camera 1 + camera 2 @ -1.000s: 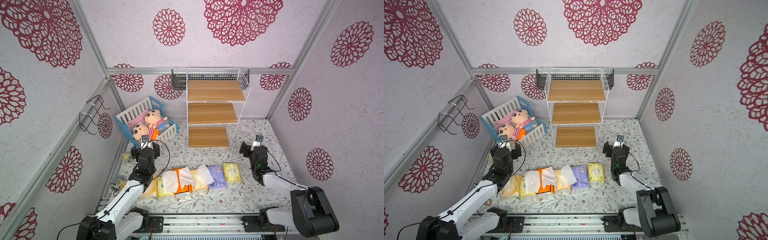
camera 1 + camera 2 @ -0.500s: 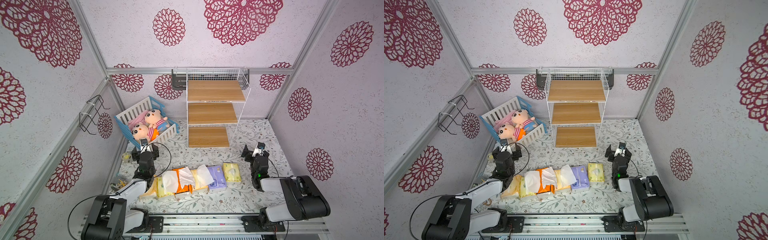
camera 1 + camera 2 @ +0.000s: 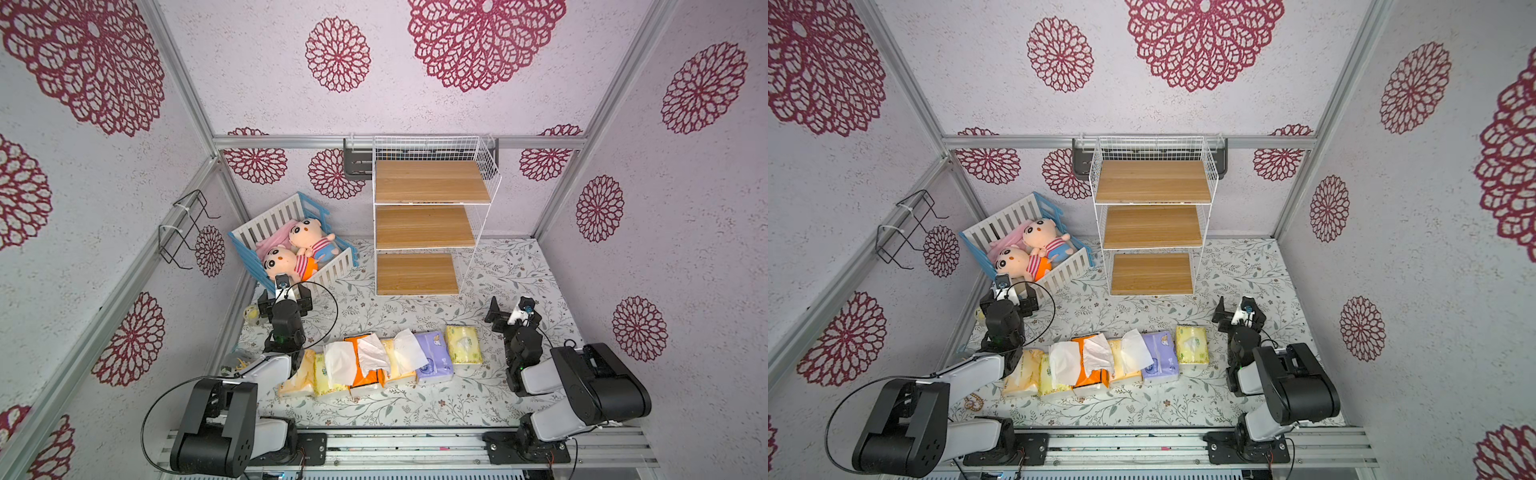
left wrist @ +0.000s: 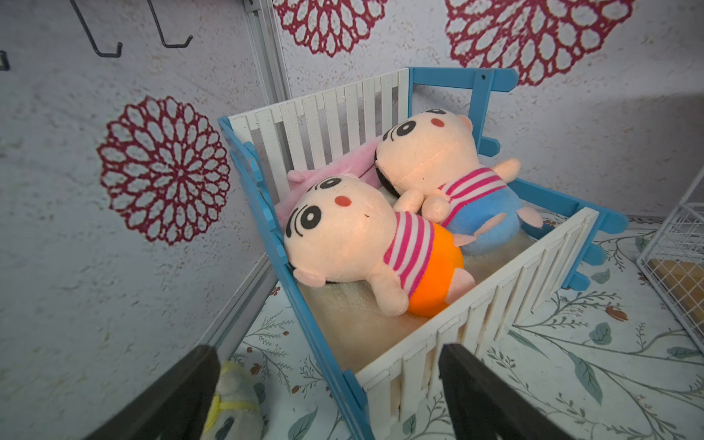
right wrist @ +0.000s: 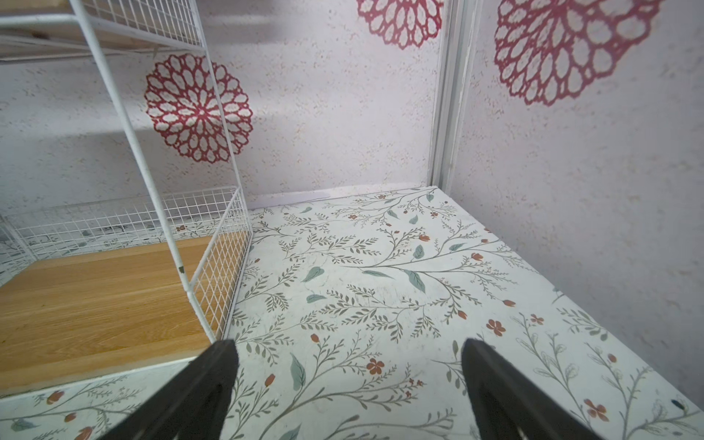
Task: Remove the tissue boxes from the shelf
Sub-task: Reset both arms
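- shelf: three wooden boards in a white wire frame, standing on the mat against the back wall.
- tissue boxes: six counted in both top views, all lying on the mat in front of the shelf and well apart from it.
- layout: one row running left to right, with neighbours touching or just beside each other.
- colours from the left: yellow-orange, yellow, orange, pale yellow, purple, pale yellow. white tissue hangs out over three boxes in the middle.
- left gripper: jaws wide, nothing between them. it sits over the mat just beside the crib, facing it, near the left end of the row.
- left arm: overlaps the leftmost box in the top views; contact cannot be told.
- right gripper: jaws wide, holding nothing. it is over the mat near the shelf's front right corner, apart from the rightmost box.
- crib: blue and white, holds two dolls, one in orange, one in blue.
- wall rack: black wire, on the left wall.
- small yellow-and-white item: on the mat between crib and left wall; kind cannot be told.
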### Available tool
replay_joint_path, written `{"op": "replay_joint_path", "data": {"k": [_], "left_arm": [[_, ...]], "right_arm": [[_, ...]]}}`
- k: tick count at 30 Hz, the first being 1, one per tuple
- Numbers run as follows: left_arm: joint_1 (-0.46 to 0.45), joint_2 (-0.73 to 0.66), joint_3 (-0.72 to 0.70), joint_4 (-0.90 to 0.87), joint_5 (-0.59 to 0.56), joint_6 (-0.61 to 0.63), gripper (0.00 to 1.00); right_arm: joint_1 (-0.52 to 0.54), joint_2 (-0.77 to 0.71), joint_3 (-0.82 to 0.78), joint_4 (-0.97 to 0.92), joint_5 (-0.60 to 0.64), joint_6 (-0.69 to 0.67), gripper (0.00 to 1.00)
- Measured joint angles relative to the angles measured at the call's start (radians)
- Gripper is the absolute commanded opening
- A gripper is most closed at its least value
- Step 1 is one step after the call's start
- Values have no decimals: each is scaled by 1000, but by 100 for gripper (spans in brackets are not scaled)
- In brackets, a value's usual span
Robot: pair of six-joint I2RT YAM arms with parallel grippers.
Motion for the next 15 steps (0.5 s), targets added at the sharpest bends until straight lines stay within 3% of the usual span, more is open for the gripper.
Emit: {"op": "replay_joint_path", "data": {"k": [6, 15], "left_arm": [[20, 16, -94, 104, 26, -16, 97], [43, 269, -133, 373, 47, -8, 97]], "right_arm": [[0, 0, 7, 26, -16, 0, 99], [0, 0, 7, 31, -26, 0, 99]]}}
